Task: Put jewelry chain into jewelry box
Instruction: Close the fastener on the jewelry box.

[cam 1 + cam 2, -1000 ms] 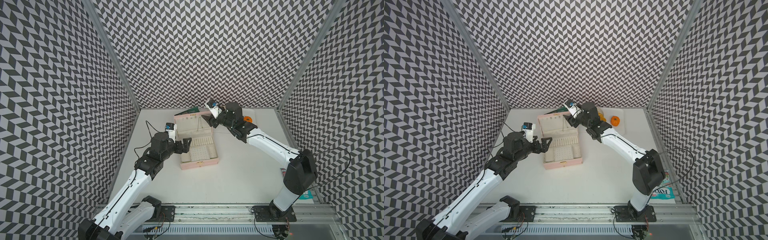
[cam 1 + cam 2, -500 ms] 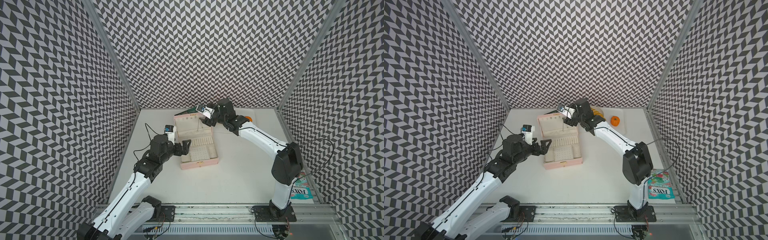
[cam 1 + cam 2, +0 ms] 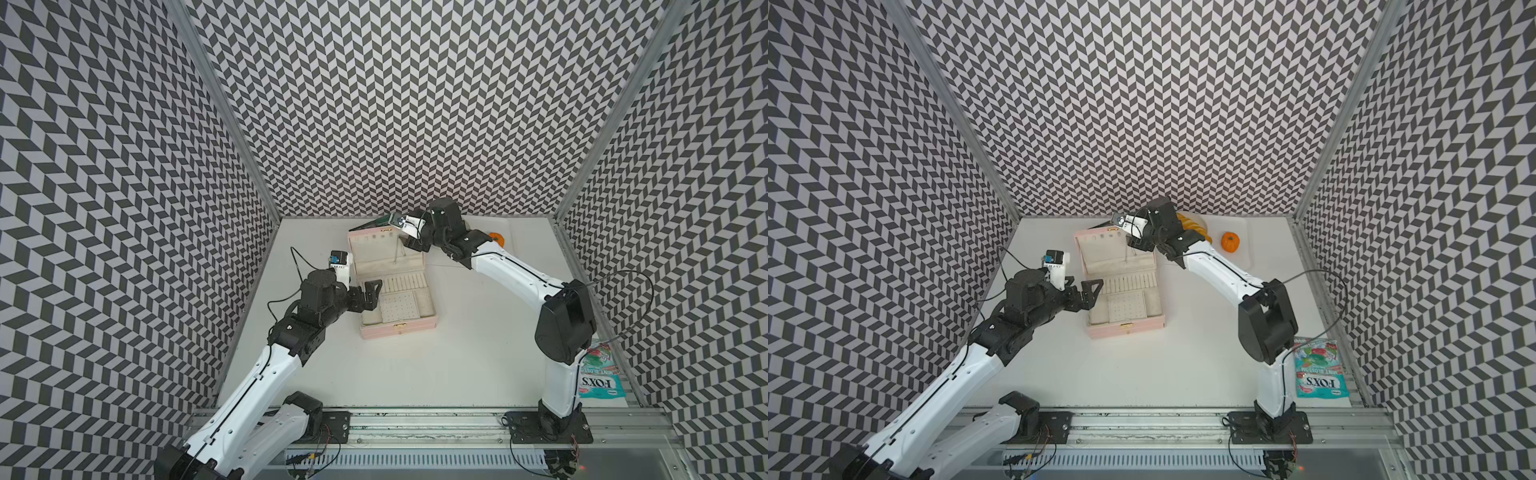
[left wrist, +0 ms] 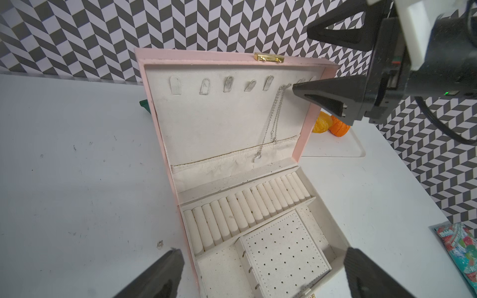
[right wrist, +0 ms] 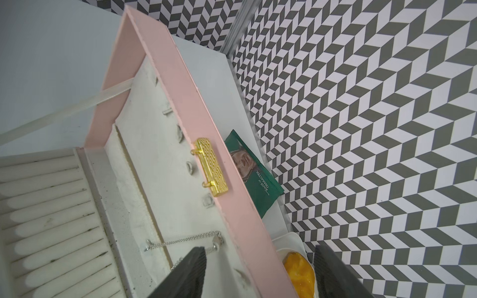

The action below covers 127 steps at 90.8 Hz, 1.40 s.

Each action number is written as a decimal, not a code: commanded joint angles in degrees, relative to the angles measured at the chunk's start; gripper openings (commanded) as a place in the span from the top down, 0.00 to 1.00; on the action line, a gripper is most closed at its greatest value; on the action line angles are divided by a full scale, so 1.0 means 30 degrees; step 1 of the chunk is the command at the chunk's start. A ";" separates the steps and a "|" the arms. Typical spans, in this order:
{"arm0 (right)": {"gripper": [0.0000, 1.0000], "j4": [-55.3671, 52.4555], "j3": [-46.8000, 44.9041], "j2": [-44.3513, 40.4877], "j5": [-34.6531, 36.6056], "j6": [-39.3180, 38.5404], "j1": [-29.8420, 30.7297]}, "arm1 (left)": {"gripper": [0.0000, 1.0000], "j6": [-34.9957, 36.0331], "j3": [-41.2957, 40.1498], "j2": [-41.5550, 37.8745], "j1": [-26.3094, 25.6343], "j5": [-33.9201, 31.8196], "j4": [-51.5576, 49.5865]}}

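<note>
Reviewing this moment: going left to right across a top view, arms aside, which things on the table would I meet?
In a top view: jewelry box → yellow item → orange pumpkin → candy bag.

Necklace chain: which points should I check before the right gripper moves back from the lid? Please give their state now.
1. Box open: ok.
2. Chain over a hook: ok.
3. Pendant hangs below it, inside the box: ok.
4. Right gripper open: ok.
5. Its finger clear of the chain: cannot tell.
6. Left gripper open, away from the chain: ok.
</note>
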 commanded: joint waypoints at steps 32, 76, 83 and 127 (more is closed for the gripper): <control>0.40 0.0665 0.0649 0.0787 0.0222 -0.0146 0.0183 | 0.00 0.0132 -0.0140 -0.0126 0.0074 -0.0161 0.0449; 0.54 0.0728 0.1057 0.1241 -0.0391 0.0654 0.0183 | 0.00 0.0143 -0.0196 -0.0067 0.0075 -0.0184 0.0478; 0.56 0.0703 0.1137 0.1328 -0.0507 0.0852 0.0183 | 0.00 0.0144 -0.0199 -0.0067 0.0074 -0.0202 0.0478; 0.66 0.0875 0.1095 0.1566 -0.0449 0.1135 0.0271 | 0.00 0.0174 -0.0250 -0.0065 0.0074 -0.0256 0.0452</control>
